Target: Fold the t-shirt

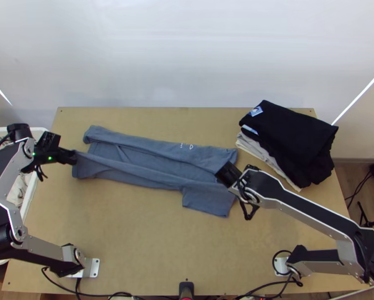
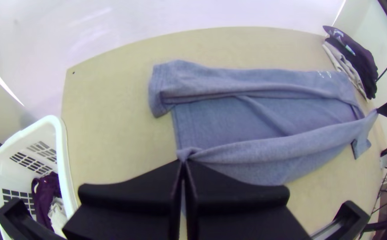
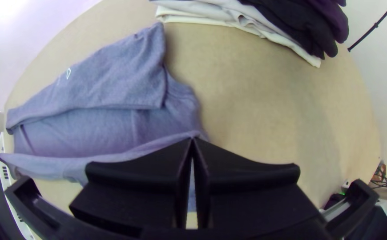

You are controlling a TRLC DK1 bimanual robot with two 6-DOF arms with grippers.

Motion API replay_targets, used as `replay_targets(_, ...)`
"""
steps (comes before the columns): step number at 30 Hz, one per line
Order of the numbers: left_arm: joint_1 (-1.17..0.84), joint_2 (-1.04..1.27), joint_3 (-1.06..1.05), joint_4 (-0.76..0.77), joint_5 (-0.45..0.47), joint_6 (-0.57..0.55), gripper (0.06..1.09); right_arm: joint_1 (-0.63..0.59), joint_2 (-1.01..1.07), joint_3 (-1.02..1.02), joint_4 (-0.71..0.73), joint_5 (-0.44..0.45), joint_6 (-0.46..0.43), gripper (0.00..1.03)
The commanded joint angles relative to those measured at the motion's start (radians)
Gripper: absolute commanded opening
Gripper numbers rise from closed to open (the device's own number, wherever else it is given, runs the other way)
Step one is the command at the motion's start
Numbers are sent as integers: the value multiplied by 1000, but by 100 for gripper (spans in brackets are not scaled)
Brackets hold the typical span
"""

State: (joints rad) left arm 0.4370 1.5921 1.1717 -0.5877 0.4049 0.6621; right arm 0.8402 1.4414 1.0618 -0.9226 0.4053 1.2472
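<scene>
The t-shirt (image 1: pixel 152 184) lies lengthwise on the worktop (image 1: pixel 137 245), a little toward 11 o'clock from its middle as the top view shows it. Its 12 o'clock side is folded inward along the body, while a sleeve (image 1: pixel 207 202) lies out at about 4 o'clock.

The left tool (image 2: pixel 183 162) is closed on cloth at the shirt's 9 o'clock end; the right tool (image 3: pixel 193 138) pinches it at the 3 o'clock end. Between them the held part forms a long ridge, drawn fairly straight.

The step in hand looks to be the second lengthwise fold, with the 6 o'clock side yet to be laid over. The next move calls for both tools to carry their grips together toward 12 o'clock, lower the panel flat and only then let go. Should one lead the other, the panel could skew or the loose sleeve trail behind. The crosswise fold would probably follow.
</scene>
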Motion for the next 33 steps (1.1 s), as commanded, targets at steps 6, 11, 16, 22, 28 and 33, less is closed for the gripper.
replay_targets(6, -37, 66, 117, 25, 0, -50, 10, -89, 132, 93, 64, 52, -28, 3)
replay_targets(11, -61, 88, 148, 25, -1, -73, 10, -142, 209, 176, 79, 72, -69, 3)
replay_targets(16, -76, 103, 161, 32, -1, -85, 10, -184, 283, 237, 103, 76, -107, 3)
replay_targets(22, -95, 128, 206, 58, -3, -121, 9, -197, 347, 294, 117, 84, -121, 3)
replay_targets(28, -104, 192, 301, 69, -15, -176, 9, -201, 392, 329, 134, 98, -124, 3)
replay_targets(33, -133, 243, 336, 81, -44, -188, 9, -197, 424, 360, 139, 105, -112, 3)
